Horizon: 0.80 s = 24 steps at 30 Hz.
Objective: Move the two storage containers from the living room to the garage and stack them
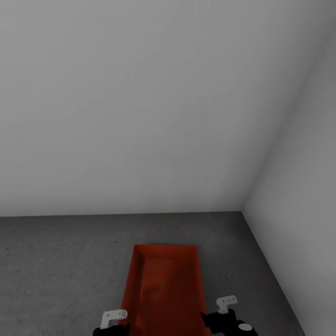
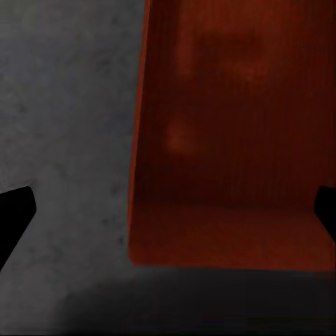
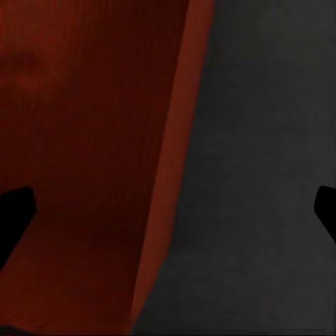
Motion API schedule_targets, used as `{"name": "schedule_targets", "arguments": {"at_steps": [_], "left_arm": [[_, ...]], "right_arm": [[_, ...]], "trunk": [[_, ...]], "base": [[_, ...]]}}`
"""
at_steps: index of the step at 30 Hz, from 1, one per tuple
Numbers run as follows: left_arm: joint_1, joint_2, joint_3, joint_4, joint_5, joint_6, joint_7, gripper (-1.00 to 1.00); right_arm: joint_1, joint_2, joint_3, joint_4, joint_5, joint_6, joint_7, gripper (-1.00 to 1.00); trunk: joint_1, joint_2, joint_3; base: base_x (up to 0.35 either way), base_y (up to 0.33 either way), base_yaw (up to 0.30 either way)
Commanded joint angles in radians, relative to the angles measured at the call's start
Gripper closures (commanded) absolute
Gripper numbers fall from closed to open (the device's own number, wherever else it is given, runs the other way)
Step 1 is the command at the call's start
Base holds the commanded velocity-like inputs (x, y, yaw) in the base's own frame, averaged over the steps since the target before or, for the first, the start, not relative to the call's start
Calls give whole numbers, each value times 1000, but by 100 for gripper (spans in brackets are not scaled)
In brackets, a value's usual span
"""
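An orange-red open-topped storage container lies lengthwise on the dark grey concrete floor of the garage, near a corner of white walls. My left arm's wrist is at its left side and my right arm's wrist at its right. In the left wrist view the left gripper is open, its dark fingertips wide apart astride the container's left wall. The right gripper is likewise open astride the right wall. Neither holds anything.
A white wall stands straight ahead and another white wall closes the right side, meeting in a corner. Bare concrete stretches to the left of the container.
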Motion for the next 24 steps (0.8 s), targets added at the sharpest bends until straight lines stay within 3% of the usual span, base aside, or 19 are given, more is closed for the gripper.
{"name": "schedule_targets", "arguments": {"at_steps": [1,24], "left_arm": [[0,-1,-1,-2,10,6,-1,-100],[0,-3,-1,-2,8,5,-1,-100]], "right_arm": [[0,1,-7,-2,10,5,6,-100],[0,1,-7,-2,10,5,6,-100]], "trunk": [[-5,7,2],[-93,168,80]], "base": [[-310,0,0],[-332,0,0]]}}
